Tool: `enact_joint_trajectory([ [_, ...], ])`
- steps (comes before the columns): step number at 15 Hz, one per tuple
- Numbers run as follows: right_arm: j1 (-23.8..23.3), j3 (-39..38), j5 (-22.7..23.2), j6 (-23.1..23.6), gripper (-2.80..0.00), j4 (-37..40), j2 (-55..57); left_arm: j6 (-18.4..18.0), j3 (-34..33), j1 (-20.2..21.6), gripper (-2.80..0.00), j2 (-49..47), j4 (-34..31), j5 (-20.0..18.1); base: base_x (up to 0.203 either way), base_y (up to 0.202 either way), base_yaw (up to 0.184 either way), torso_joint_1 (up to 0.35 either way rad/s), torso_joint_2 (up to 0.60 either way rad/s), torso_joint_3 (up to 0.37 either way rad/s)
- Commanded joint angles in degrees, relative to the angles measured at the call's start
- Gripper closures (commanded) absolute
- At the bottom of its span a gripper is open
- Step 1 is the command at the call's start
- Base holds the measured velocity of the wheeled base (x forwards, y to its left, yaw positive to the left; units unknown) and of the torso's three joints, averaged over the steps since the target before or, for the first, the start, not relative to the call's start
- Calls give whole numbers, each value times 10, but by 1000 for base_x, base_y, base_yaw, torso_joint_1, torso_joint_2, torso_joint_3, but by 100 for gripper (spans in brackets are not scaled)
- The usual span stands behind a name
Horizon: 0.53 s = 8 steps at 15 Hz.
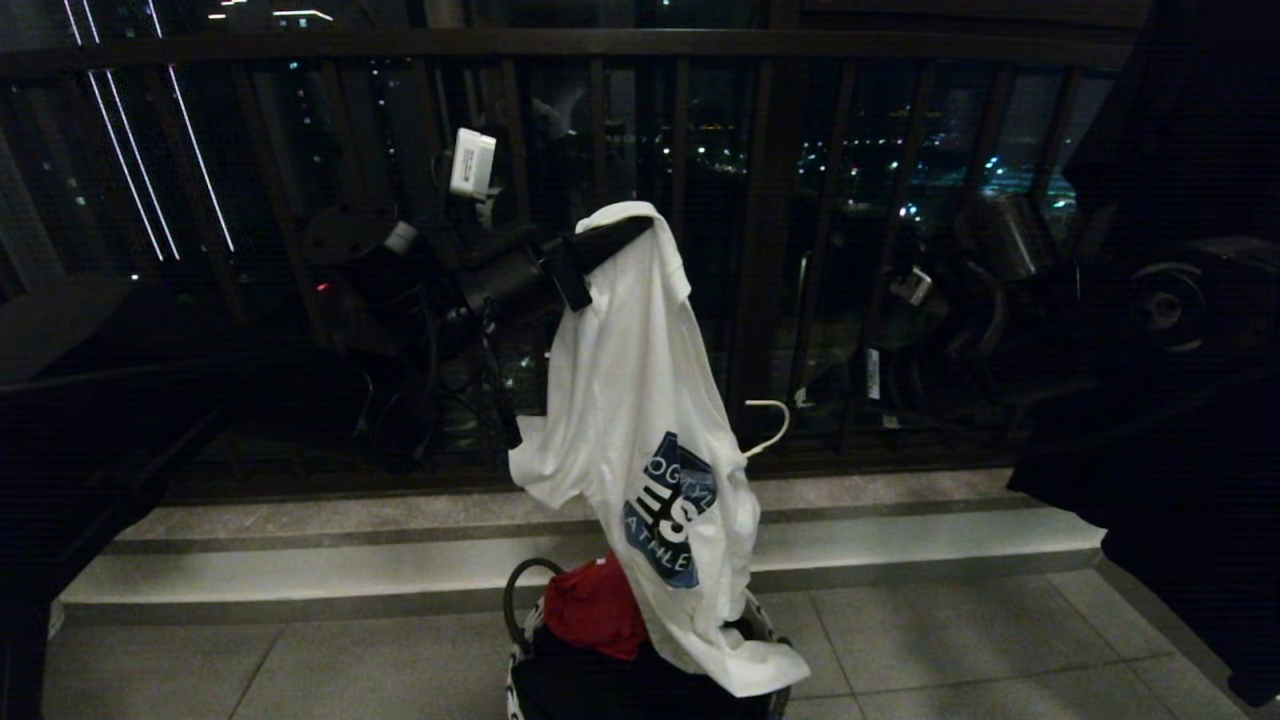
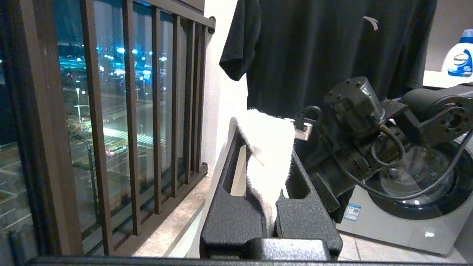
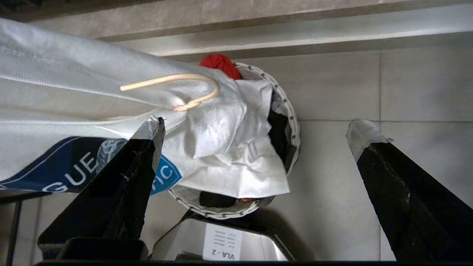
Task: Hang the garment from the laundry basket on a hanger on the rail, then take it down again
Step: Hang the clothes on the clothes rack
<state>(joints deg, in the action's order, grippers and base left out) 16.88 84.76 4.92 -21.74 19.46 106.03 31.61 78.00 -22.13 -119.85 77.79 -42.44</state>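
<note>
My left gripper is shut on a fold of the garment, a white T-shirt with a blue chest graphic. It holds the shirt up so that the shirt hangs down into the laundry basket. The hook of the white wire hanger sticks out beside the shirt, and the rest of the hanger is hidden in the cloth. My right gripper stands open above the shirt's lower part and the basket, holding nothing. The rail is out of view.
A red cloth and dark clothes lie in the basket. The dark balcony railing runs behind a stone step. A black T-shirt hangs on the right, over a washing machine. A detergent bottle stands nearby.
</note>
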Motion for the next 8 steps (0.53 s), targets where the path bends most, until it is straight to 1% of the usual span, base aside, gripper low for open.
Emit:
enact_joint_trajectory([
  [1,0,-3,-1,-1,-280,2,0,2,1,0,0,-3,4,-3,0,0,0,0,0,0],
  [8,1,-8,0,-1,-280,2,1,2,1,0,0,-6,5,-3,0,0,0,0,0,0],
])
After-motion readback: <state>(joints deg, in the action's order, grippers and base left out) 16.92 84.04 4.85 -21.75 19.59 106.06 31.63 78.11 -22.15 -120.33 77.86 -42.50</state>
